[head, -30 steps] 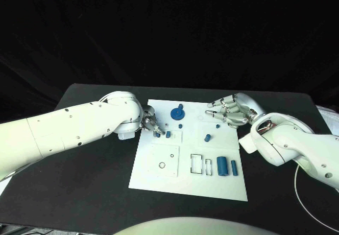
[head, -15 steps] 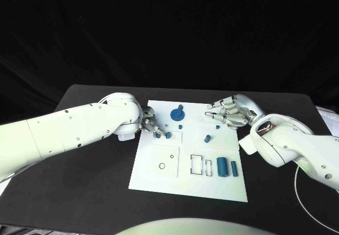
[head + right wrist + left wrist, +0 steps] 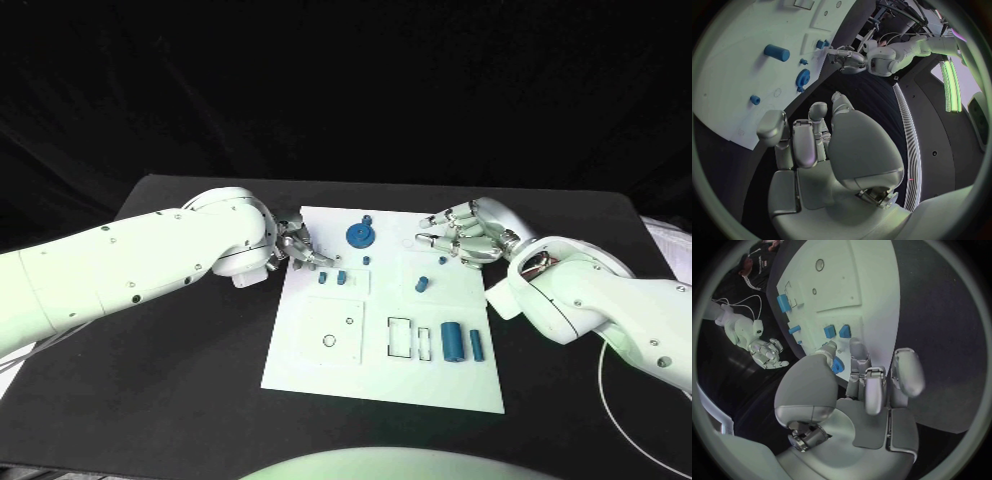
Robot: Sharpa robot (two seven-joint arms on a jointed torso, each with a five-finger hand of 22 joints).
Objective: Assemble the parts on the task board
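The white task board (image 3: pixel 325 365) lies in the middle of the black table. A blue gear (image 3: pixel 361 235) stands near its far edge. Two small blue parts (image 3: pixel 333 279) sit side by side on the board's left part, with my left hand (image 3: pixel 300 250) just beyond them at the left edge, fingers loosely bent and holding nothing. In the left wrist view the fingers (image 3: pixel 873 385) partly hide the gear (image 3: pixel 837 365). Over the board's far right corner, my right hand (image 3: pixel 464 233) hovers with fingers apart and nothing in them. A small blue part (image 3: pixel 421 283) lies mid-board.
A blue cylinder (image 3: pixel 454 340) and a blue bar (image 3: pixel 477 343) lie on the board's near right, next to outlined rectangular slots (image 3: pixel 402 335). Two round holes (image 3: pixel 330 340) mark the near left. A white cable (image 3: pixel 613 400) runs past the table's right edge.
My left hand has drawn back from the two small blue parts toward the board's left edge, leaving them uncovered. My right hand has shifted slightly toward the near edge.
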